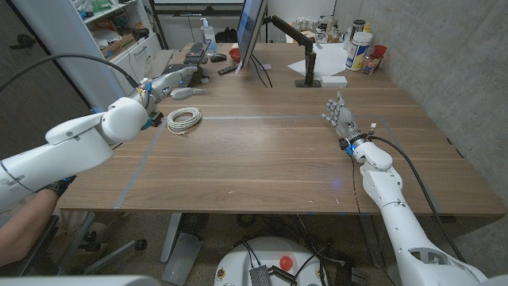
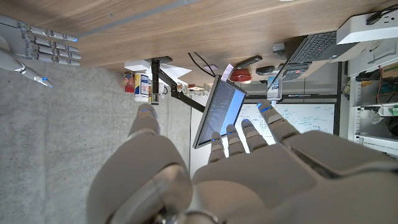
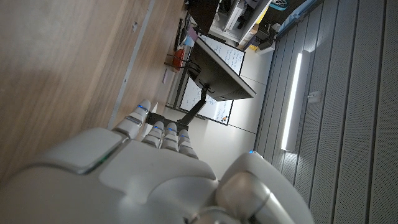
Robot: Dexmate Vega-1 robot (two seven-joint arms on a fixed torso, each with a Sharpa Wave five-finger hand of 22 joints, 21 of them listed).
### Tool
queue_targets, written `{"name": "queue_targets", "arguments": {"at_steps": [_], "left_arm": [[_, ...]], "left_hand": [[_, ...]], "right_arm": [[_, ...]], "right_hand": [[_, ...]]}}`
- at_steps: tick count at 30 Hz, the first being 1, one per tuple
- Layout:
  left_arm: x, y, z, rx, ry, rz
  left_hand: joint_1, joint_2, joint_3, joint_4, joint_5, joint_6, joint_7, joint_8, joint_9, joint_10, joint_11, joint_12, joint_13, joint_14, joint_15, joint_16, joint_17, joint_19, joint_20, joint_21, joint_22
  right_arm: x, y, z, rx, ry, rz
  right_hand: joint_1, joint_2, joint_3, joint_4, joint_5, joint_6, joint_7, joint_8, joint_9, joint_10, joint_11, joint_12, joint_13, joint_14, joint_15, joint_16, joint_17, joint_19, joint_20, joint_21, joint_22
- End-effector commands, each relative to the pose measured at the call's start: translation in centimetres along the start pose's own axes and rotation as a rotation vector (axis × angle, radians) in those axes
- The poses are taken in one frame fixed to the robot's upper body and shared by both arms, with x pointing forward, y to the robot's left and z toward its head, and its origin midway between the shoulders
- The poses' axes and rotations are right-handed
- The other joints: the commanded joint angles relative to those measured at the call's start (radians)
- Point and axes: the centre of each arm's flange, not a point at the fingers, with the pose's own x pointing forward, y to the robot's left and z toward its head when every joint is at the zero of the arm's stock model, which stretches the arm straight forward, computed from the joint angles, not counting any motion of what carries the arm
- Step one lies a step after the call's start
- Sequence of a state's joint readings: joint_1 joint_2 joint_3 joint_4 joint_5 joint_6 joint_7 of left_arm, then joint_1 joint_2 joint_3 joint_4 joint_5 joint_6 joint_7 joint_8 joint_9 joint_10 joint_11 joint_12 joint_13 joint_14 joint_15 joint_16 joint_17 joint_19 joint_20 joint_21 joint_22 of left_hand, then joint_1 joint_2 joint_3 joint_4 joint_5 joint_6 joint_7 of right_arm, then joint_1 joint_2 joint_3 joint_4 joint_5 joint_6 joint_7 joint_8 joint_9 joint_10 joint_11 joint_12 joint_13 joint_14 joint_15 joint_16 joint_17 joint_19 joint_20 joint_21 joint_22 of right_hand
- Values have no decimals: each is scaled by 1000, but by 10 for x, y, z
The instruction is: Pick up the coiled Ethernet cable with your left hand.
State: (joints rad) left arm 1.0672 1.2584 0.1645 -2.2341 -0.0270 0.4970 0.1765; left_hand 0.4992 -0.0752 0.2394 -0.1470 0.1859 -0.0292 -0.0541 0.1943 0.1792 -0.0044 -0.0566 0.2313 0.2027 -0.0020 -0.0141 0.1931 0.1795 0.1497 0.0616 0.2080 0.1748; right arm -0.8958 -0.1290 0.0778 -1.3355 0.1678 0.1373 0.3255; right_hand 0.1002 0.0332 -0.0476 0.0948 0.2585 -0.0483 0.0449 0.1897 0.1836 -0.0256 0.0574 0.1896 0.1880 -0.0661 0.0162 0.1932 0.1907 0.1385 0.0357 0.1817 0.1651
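- Wooden surface (image 1: 262, 159) spans the middle of the head view, with both robot arms coming in from the bottom corners.
- At the left of the frame, the left hand (image 1: 167, 83) is stretched out above the surface, pointing toward the upper middle. Its fingers (image 2: 273, 124) are spread and hold nothing, as the left wrist view shows.
- Just right of the left wrist and below the hand, the coiled Ethernet cable (image 1: 184, 120) lies flat on the surface as a pale loop, untouched.
- In the upper middle, a monitor (image 1: 251, 32) stands on the surface, with a remote control (image 1: 228, 70) near its foot.
- In the upper right, a white jar (image 1: 359, 52) stands among small items.
- At the right of the frame, the right hand (image 1: 340, 117) is held above the surface, fingers straight and slightly apart, holding nothing.
- The step in hand appears to be the approach: the left hand looks to have reached past the cable. Next it likely needs to draw back, lower over the loop, and close around its strands.
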Motion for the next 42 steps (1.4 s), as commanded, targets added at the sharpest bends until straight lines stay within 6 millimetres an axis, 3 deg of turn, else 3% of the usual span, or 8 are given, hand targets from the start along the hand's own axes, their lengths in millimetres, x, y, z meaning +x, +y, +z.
{"name": "queue_targets", "arguments": {"at_steps": [1,7,14,19,32,42], "left_arm": [[-6,2,-3,59,32,20],[-9,-1,-10,59,56,17],[-13,-3,-19,42,73,11],[-20,-4,-24,52,66,49],[-28,-9,-39,82,118,23],[-28,2,-56,49,214,-10]], "left_hand": [[-18,-32,-23,8,15,17,3,6,4,23,-9,11,4,24,-11,13,6,31,-9,9,4],[-38,-67,-51,13,29,36,11,10,4,47,-18,19,6,48,-18,18,9,46,-15,11,5],[-45,-78,-65,16,37,49,19,13,4,61,-23,23,7,59,-23,19,10,56,-18,12,6],[-30,-65,-75,18,63,146,8,39,8,123,-41,42,10,113,-47,29,11,89,-24,16,7],[-24,-60,-81,20,72,159,7,37,9,148,-53,47,12,140,-58,33,11,114,-29,20,7],[-17,-56,-87,21,80,193,10,41,10,183,-54,56,13,173,-62,36,11,144,-30,25,8]], "right_arm": [[0,0,1,-4,-1,-2],[-1,0,1,-5,-2,-3],[-1,0,1,-6,-1,-5],[0,1,1,-8,-4,-1],[0,1,0,-8,-2,-2],[0,2,0,-7,-1,0]], "right_hand": [[16,-4,0,-11,-2,-3,4,5,5,-9,2,1,3,-3,4,3,0,2,4,4,3],[24,-5,1,-15,-2,-4,4,5,5,-10,0,1,3,-3,2,3,0,1,5,4,3],[30,-6,1,-20,-3,-4,3,6,5,-11,0,2,3,-3,2,3,0,1,6,4,3],[32,-7,1,-21,-3,-3,2,6,5,-9,1,3,3,-3,1,2,0,2,6,4,3],[33,-7,0,-22,-4,-4,0,6,5,-10,0,3,3,-3,1,3,0,2,6,5,3],[32,-8,-2,-22,-5,-4,-1,6,5,-9,1,4,3,-4,1,3,1,2,6,5,3]]}}
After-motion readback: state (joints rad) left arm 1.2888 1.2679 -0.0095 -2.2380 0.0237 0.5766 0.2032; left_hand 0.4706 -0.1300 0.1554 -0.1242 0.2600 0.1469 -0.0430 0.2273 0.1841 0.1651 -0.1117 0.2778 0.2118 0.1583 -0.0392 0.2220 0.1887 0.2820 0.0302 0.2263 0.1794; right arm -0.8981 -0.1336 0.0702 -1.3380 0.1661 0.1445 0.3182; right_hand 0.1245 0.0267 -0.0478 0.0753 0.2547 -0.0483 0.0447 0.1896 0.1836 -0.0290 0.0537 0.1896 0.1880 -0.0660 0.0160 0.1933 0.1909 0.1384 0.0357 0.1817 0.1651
